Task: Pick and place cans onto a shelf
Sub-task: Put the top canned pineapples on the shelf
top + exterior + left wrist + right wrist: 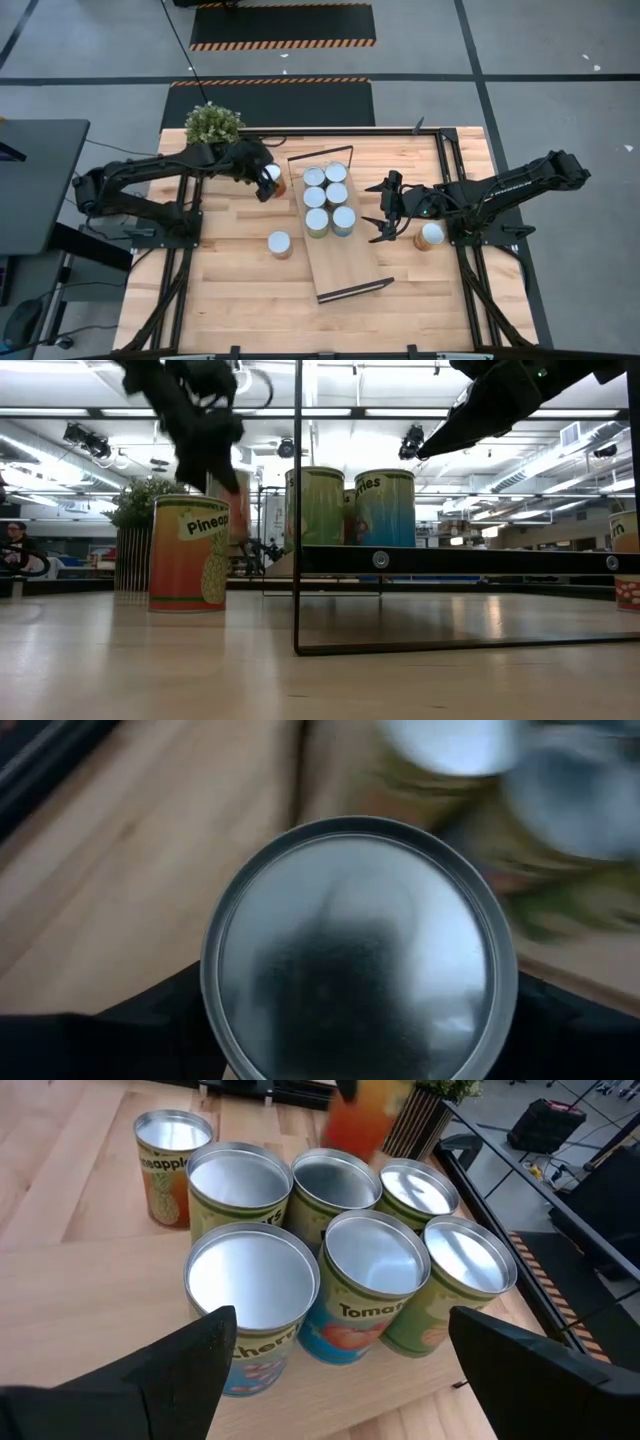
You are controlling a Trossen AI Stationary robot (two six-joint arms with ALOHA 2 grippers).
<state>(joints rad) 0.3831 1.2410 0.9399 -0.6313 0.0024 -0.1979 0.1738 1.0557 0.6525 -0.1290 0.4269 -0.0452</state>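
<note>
My left gripper (266,181) is shut on an orange-sided can (273,175) left of the shelf's far end. In the left wrist view that can's silvery top (360,950) fills the space between the fingers. The shelf (348,262), a light-wood board with black wire end frames, lies on the table's middle. Several cans (326,200) stand upright in a tight cluster on its far half. My right gripper (384,212) hangs open to the right of that cluster, and its fingers (180,1370) frame the cans (360,1270) from a distance. My left gripper pinches the can between its two fingers (150,1040), one on each side of the wall just under the top rim (212,995). The fingers come slanting down from above on the table's left. The can (362,1115) is lifted clear of the table, top up.
A pineapple can (279,243) stands on the table left of the shelf, large in the low view (188,553). Another can (432,234) stands by the right arm. A potted plant (213,123) sits at the far left corner. The shelf's near half is bare board.
</note>
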